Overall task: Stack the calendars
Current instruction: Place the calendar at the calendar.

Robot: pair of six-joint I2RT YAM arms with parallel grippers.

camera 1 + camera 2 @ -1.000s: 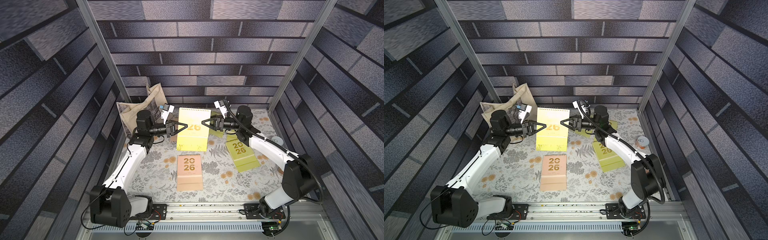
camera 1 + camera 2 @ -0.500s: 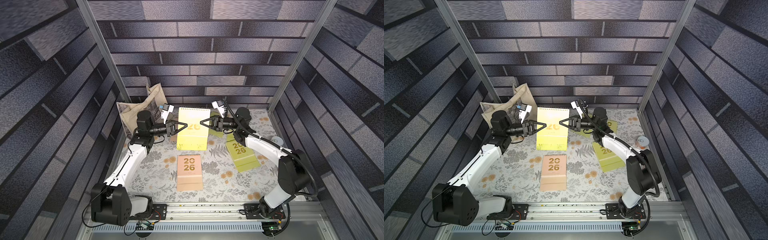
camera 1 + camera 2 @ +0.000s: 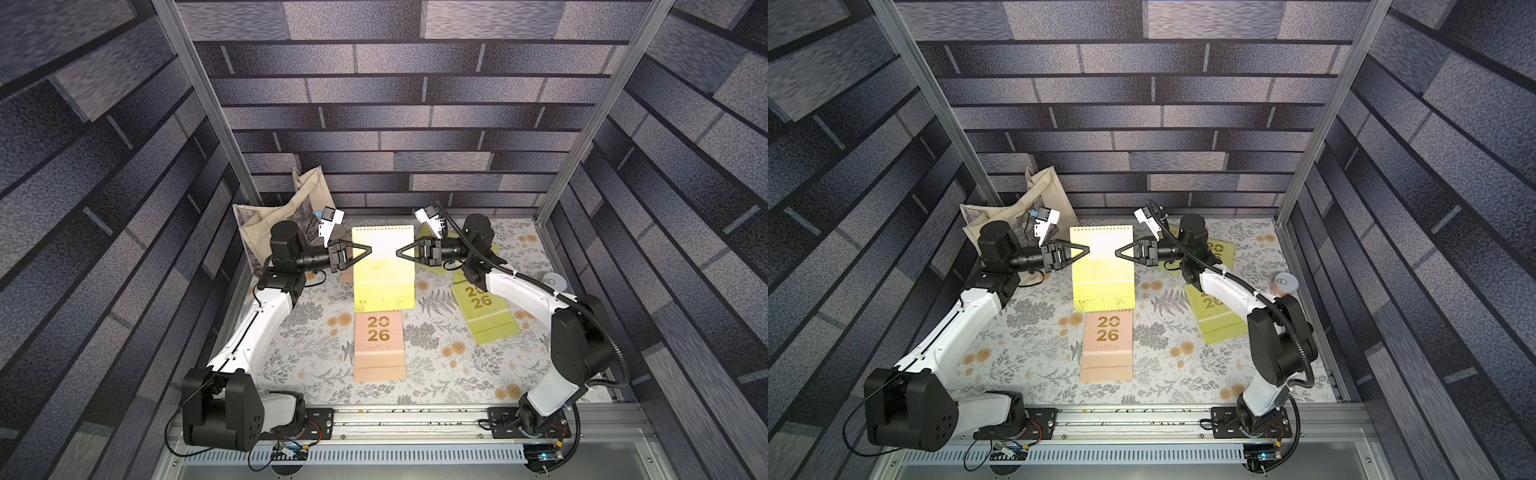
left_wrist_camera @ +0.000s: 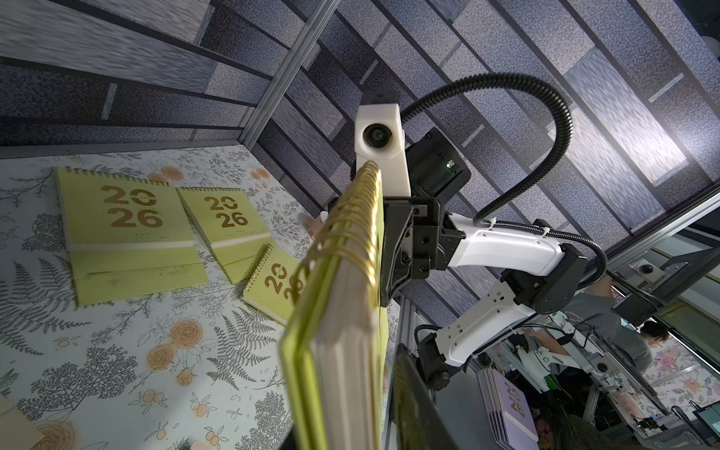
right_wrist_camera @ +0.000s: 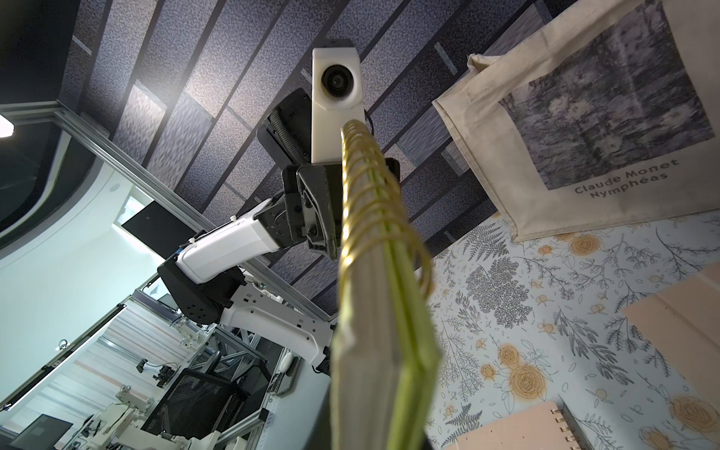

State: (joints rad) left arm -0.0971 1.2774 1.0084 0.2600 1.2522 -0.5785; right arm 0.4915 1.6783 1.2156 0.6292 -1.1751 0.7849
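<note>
**Lime-green calendar [image 3: 383, 274] held above the desk [image 3: 316, 353] by the right gripper.**
Jaws of the right gripper clamp one side edge, those of the left gripper [image 3: 370, 250] are closing around the other; glare washes out its cover; the right arm [image 3: 519, 286] partly hides another green calendar [image 3: 486, 320].

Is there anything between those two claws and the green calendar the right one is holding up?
Nothing visible: the right gripper is shut directly on the held calendar and the left gripper is closing around it, one on each side.
</note>
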